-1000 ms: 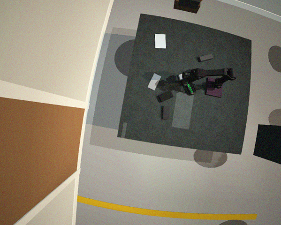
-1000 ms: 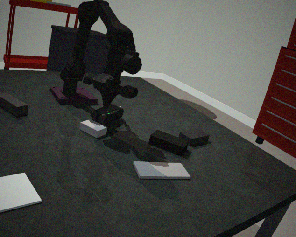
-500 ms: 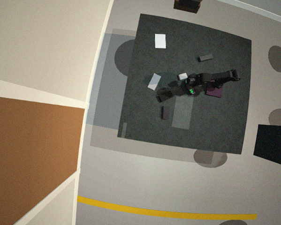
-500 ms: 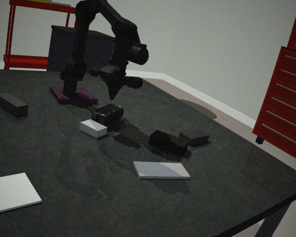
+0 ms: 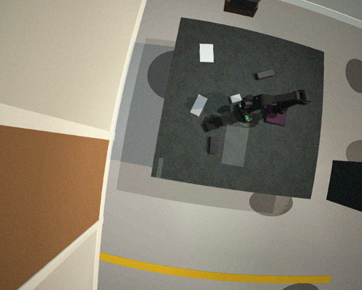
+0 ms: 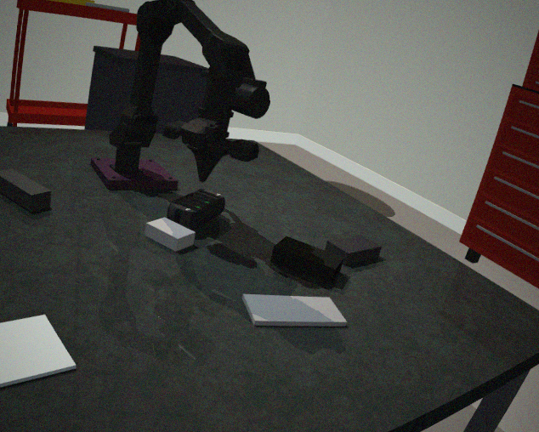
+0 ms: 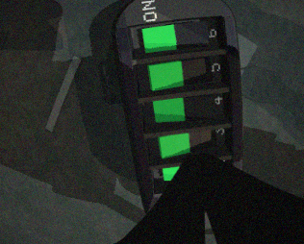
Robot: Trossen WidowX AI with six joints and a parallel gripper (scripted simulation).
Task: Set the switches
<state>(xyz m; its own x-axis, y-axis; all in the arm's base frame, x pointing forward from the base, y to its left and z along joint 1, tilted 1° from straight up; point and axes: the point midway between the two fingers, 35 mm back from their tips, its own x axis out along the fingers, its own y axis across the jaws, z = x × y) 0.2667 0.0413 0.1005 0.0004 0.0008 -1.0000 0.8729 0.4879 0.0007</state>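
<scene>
The dark grey controller unit [image 5: 247, 118] [image 6: 196, 210] [image 7: 130, 91] sits on the bench with its switches facing up, just behind the small white block in the exterior view. In the wrist view, switches 6 [image 7: 160, 38], 5 [image 7: 165, 76], 4 [image 7: 168, 109] and 3 [image 7: 174, 145] show green ends on the ON side. The dark ends of 5 and 3 look lighter than those of 6 and 4. One more green end [image 7: 169, 173] is partly covered by my fingers; the rest is hidden. My gripper [image 6: 203, 179] [image 7: 197, 164] is shut and empty, above the unit. The underside label is hidden.
A small white block [image 5: 235, 98] [image 6: 170, 234] is close beside the unit. A black box [image 6: 307, 261], a dark block [image 5: 212, 145] [image 6: 353, 250], a thin pale plate [image 5: 198, 105] [image 6: 294, 310], a white plate [image 5: 206, 52] [image 6: 31, 350] and a brown-grey block [image 5: 265, 73] [image 6: 25, 190] lie farther off.
</scene>
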